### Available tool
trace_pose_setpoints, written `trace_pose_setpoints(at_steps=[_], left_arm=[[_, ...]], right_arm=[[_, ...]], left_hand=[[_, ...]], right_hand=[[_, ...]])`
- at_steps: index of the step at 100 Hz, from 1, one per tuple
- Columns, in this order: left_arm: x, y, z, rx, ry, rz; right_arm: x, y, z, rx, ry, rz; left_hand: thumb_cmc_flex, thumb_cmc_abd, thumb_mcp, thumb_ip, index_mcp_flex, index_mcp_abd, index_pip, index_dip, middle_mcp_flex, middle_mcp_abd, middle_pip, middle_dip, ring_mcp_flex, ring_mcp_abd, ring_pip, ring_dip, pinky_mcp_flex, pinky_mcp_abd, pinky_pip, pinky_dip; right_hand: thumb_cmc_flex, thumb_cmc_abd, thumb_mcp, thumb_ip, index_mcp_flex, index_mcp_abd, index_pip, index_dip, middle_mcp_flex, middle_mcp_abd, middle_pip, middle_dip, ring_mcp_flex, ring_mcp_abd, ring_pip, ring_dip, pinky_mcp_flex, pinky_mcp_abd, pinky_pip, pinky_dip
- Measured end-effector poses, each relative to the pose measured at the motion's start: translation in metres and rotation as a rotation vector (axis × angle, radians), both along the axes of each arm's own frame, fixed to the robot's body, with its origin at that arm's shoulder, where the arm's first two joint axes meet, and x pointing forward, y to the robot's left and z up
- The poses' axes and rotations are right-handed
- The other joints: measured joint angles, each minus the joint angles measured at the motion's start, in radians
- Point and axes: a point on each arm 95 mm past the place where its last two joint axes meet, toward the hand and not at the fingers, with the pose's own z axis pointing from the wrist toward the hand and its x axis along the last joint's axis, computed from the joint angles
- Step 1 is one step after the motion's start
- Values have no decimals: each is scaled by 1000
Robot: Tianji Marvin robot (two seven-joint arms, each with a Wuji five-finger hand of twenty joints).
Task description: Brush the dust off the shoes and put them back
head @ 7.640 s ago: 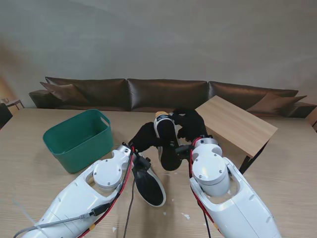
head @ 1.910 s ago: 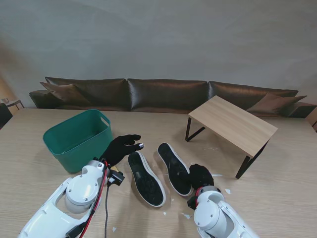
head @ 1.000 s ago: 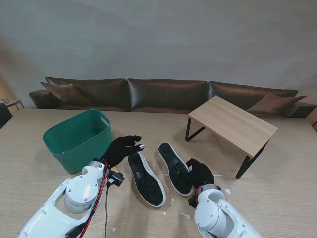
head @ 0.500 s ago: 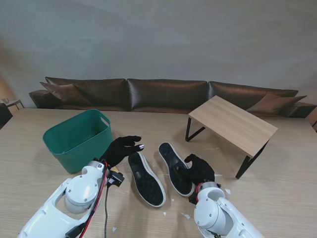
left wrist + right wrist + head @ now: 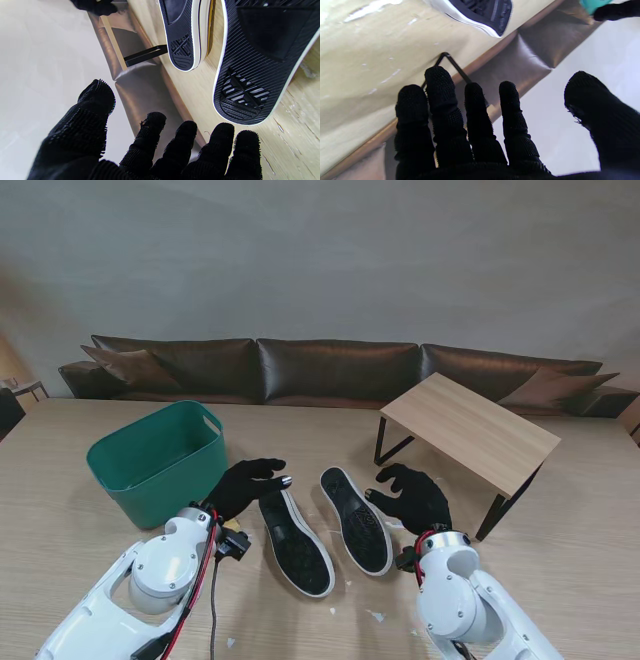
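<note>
Two shoes lie sole-up, side by side on table (image 5: 560, 510): left shoe (image 5: 294, 541), right shoe (image 5: 355, 520). Left hand (image 5: 243, 485) empty, fingers spread, near heel end of left shoe. Right hand (image 5: 412, 497) empty, fingers apart, just right of right shoe. Green basket (image 5: 158, 461) at far left.

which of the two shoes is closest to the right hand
The right shoe, lying sole up beside the right hand. The left shoe lies beyond it, next to the left hand.

Left hand (image 5: 245, 482), right hand (image 5: 413, 497) empty, splayed
</note>
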Motion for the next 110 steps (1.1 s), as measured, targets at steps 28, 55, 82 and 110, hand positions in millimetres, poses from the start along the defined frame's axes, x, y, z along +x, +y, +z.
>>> trace_pose_setpoints(at_steps=[28,55,82,110], left_arm=[[-9,-2,-1,58,12,-24],[-26,-3,2,156,4,-53],[-59,12,8,302,-24,-25],[-84,42,3,525,-26,94]], right_arm=[[2,-26,16,94,-95,128],[5,-37,5,97,-84,181],[9,-42,-3,97,-71,169],[6,-39,-3,109,-64,172]], left_hand=[[5,0,-1,0,2,-10,0,1,0,-12,0,0,-19,-20,-11,7,-27,-15,-11,2],[10,1,-11,8,4,-12,0,1,-1,-25,0,0,-26,-46,-21,7,-50,-37,-11,12],[10,1,-11,8,12,-23,0,1,-1,-34,0,0,-26,-56,-21,12,-59,-48,-11,23],[10,2,19,8,16,-23,2,4,42,-27,34,93,-11,-56,58,135,-3,-48,27,132]], right_hand=[[1,38,-24,9,13,-56,-93,36,-53,-69,-195,-115,-123,-48,-473,-218,1,-34,-340,-167],[1,38,-47,10,-10,-88,-152,36,-87,-88,-243,-135,-132,-64,-558,-239,1,-47,-447,-190],[1,38,-47,10,-12,-88,-146,37,-86,-88,-225,-135,-132,-64,-559,-239,1,-48,-478,-190],[1,38,-47,10,-12,-85,-146,37,-85,-88,-225,-135,-132,-64,-559,-239,1,-48,-492,-179]])
